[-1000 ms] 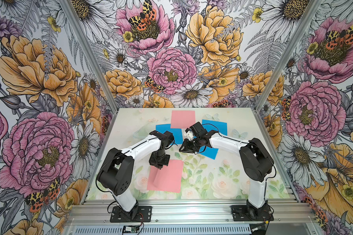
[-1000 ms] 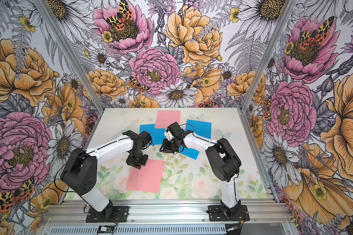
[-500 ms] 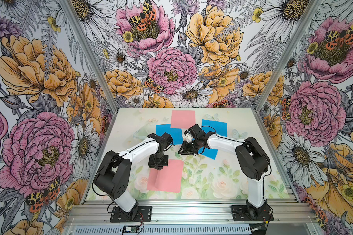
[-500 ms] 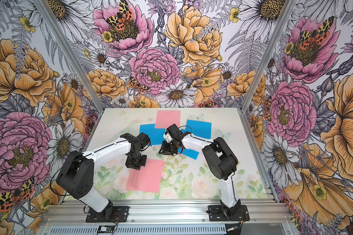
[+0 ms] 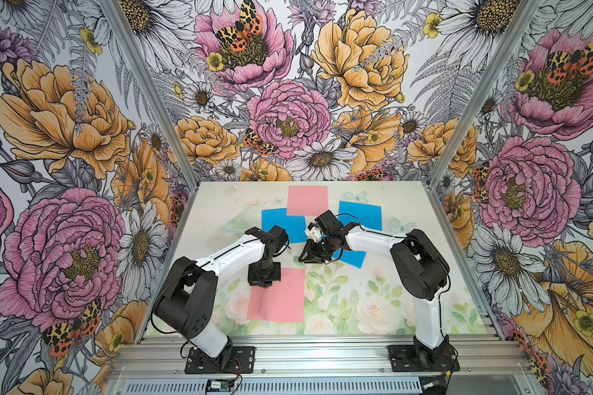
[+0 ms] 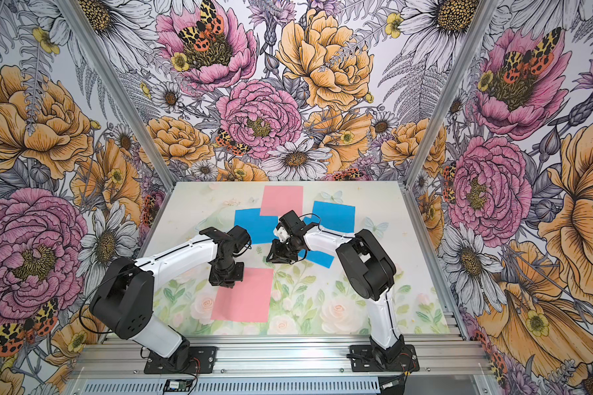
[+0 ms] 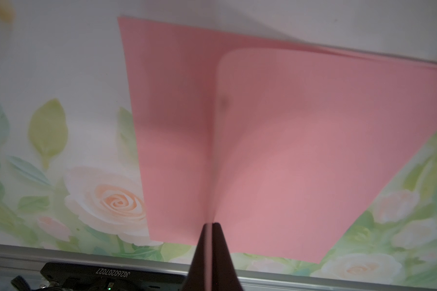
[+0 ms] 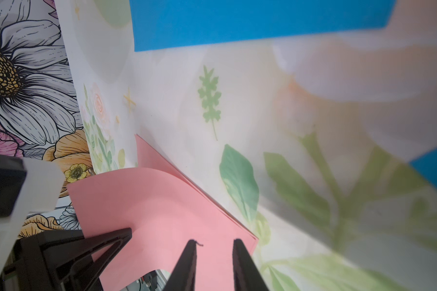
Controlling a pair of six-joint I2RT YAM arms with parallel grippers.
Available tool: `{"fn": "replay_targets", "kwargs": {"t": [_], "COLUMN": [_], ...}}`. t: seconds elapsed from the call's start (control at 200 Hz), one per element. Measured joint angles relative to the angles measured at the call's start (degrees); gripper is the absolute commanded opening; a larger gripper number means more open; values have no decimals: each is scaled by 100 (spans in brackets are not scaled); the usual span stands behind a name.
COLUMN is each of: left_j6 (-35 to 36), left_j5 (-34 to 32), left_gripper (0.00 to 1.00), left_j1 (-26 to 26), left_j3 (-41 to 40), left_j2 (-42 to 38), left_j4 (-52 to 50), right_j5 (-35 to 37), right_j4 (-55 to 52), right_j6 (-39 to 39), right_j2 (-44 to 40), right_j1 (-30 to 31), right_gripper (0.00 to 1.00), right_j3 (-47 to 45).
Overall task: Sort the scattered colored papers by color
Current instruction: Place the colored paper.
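Your left gripper (image 7: 211,225) has its fingers (image 7: 223,254) pressed together on the edge of a pink sheet (image 7: 313,151). The paper runs out from between the tips and arches down and away from them. Directly under it a second pink sheet (image 7: 167,113) lies flat on the table (image 7: 61,63), showing past one side of the held one (in both top views the two overlap almost fully, just ahead of those fingers).

Your right gripper (image 8: 215,241) has its fingertips apart with nothing between them. Through the gap you see only the pink pair beyond. In a top view its tips hang close to the pair's far corner, above bare printed table; whether they touch the surface cannot be told.

Blue papers, placed from the right fingertips:
- one blue sheet (image 5: 353,259) lies to the right of them, partly hidden under the right arm (image 5: 374,239);
- a second blue sheet (image 5: 279,224) lies beyond them toward the back wall, roughly between the two grippers and apart from both;
- a third blue sheet (image 5: 362,215) lies farther back, past the right wrist.

The third pink sheet (image 5: 307,200) is the farthest from either set of fingers — it sits at the back and covers one corner of the second blue sheet. So the pinks are split, two at your left fingers and one far off among the blues.
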Motion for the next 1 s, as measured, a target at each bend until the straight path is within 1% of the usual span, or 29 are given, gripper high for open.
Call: {"fn": "replay_targets", "kwargs": {"t": [0.145, 0.295, 0.355, 0.39, 0.771, 1.001], "left_j6": [0, 0, 2, 2, 4, 7], "left_j5": [0, 0, 0, 0, -2, -2], "left_gripper": [0, 0, 0, 0, 0, 0], "left_j1": [0, 0, 0, 0, 33, 39], "left_j3": [2, 28, 33, 33, 35, 44], "left_j2": [13, 103, 131, 138, 229, 293], "left_j4": [15, 24, 28, 31, 31, 31], "right_j5": [-103, -214, -249, -262, -293, -304], "right_j4": [0, -2, -13, -37, -511, -654], "right_j6": [-2, -20, -17, -37, -205, -267], "right_j2": [85, 225, 306, 354, 496, 719], "right_j1": [39, 81, 111, 114, 155, 155], "right_gripper": [21, 11, 6, 0, 0, 0], "right_j3": [66, 160, 192, 214, 490, 586]}}
